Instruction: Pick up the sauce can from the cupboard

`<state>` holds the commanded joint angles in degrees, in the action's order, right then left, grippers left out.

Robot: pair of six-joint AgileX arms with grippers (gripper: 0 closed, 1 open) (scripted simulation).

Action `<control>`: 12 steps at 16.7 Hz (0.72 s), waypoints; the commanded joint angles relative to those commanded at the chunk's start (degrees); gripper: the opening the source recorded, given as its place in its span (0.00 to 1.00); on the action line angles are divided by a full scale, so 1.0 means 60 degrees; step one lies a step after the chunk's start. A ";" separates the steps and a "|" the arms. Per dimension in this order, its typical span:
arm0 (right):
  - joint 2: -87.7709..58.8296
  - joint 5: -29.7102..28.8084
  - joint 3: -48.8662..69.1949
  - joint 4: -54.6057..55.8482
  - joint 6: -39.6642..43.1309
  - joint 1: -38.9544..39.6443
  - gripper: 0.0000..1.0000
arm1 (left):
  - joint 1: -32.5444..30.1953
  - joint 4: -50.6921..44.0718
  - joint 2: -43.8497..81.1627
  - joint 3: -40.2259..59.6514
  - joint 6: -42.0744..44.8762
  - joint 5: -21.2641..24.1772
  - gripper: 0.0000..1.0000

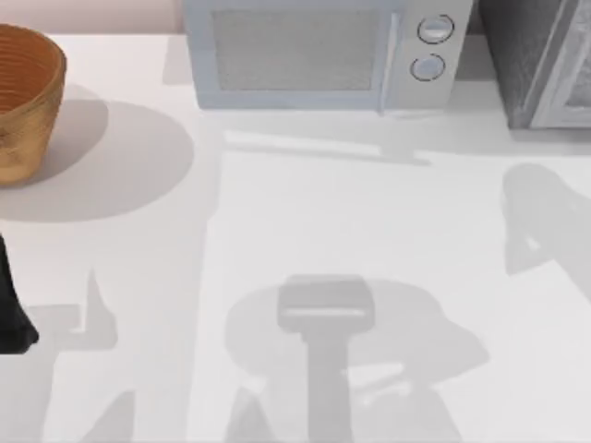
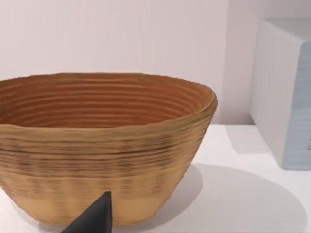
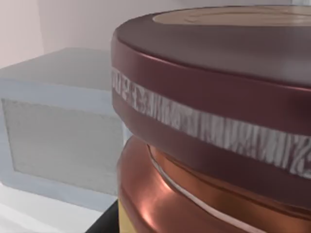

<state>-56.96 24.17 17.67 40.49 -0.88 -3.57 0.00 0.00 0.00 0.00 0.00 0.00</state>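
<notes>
Tabletop (image 1: 305, 212): wide, white and bare across the middle and near side, crossed only by shadows, so I judge this the best room for carrying anything out. Cupboard (image 1: 536, 55): dark speckled box with a paler door panel, at the far right corner and cut off by the top view's edge; its front edge and door are what I judge most likely to be clipped on the way out. Microwave (image 1: 295, 51): light grey with two round knobs, along the far edge just left of the cupboard with a narrow gap between them, so sideways room there is tight. Basket (image 1: 23, 101): woven and open-topped, at the far left, well apart from the cupboard. My left arm (image 1: 11, 305) is parked at the left edge, one of the left fingers (image 2: 97, 216) pointing at the basket wall; I cannot tell whether they are spread or pressed together. Sauce can (image 3: 209, 121): very close before my right wrist, the microwave's face behind it; whether it stands on a shelf or hangs in my grip I cannot tell. It reads as rigid metal, likely moderately heavy for its size, not fragile, with a glossy coppery shoulder that looks slippery. I judge the straight side below the rim bands the sound place to pinch, fingers on opposite sides. A dark sliver (image 3: 104, 224) beside its base may be a right finger; their state I cannot tell.
</notes>
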 joint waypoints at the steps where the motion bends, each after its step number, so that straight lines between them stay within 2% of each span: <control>1: -0.0446 0.0184 0.0132 0.0312 -0.0006 -0.0034 0.00 | 0.0000 0.0000 0.0000 0.0000 0.0000 0.0000 1.00; 12: -0.5255 0.2160 0.1650 0.3787 0.0066 -0.0442 0.00 | 0.0000 0.0000 0.0000 0.0000 0.0000 0.0000 1.00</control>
<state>-88.49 37.12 27.56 63.21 -0.49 -6.22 0.00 0.00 0.00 0.00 0.00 0.00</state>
